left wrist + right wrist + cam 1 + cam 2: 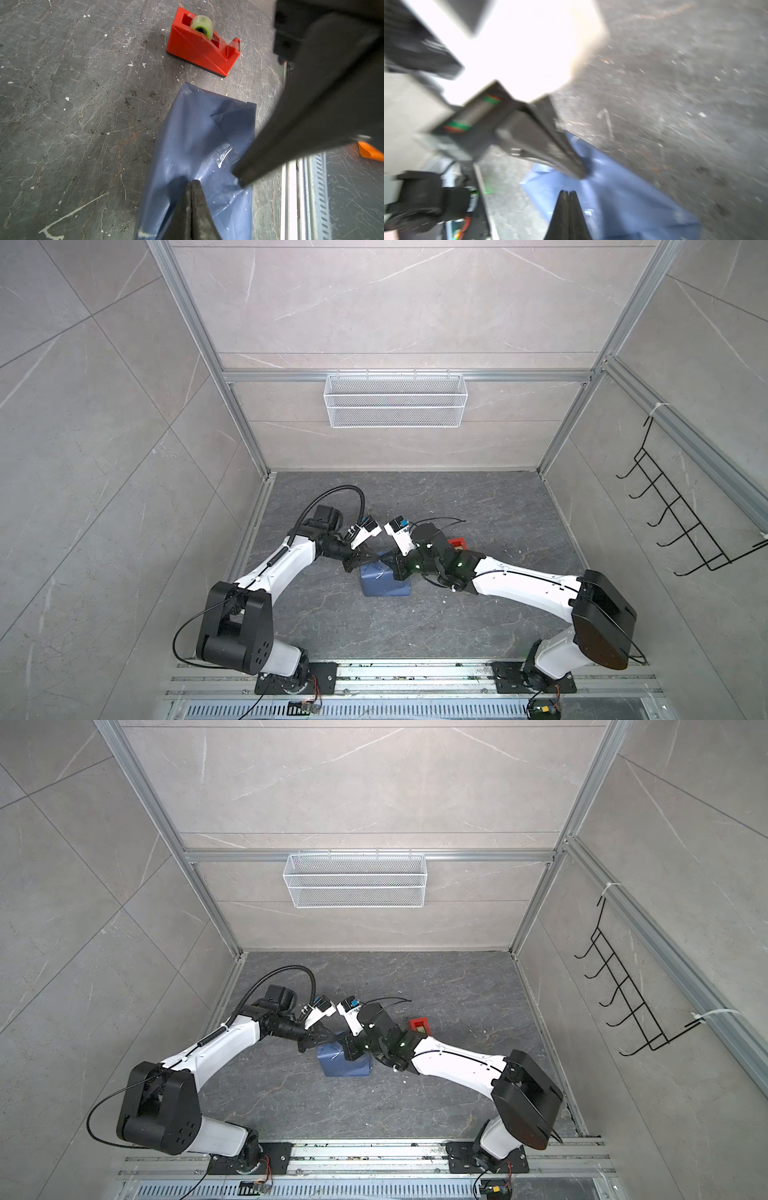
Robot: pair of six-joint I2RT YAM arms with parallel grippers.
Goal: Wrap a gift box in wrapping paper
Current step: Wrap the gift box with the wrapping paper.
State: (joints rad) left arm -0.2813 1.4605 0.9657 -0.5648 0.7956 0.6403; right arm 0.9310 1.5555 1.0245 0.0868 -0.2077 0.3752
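While nearly finger-to-finger, tip-down on the wrapping paper [199, 128], meet near its eleven-o'clock corner: left gripper [191, 182] from nine, right gripper [567, 193] from three, long axis roughly nine-to-three.

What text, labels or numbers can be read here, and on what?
No readable text in any view.
On the red tape dispenser: no brand or label shows.
On the wrapping paper: plain blue, no print.
On the blue patches atop both wrists, in both top views: too small to read.
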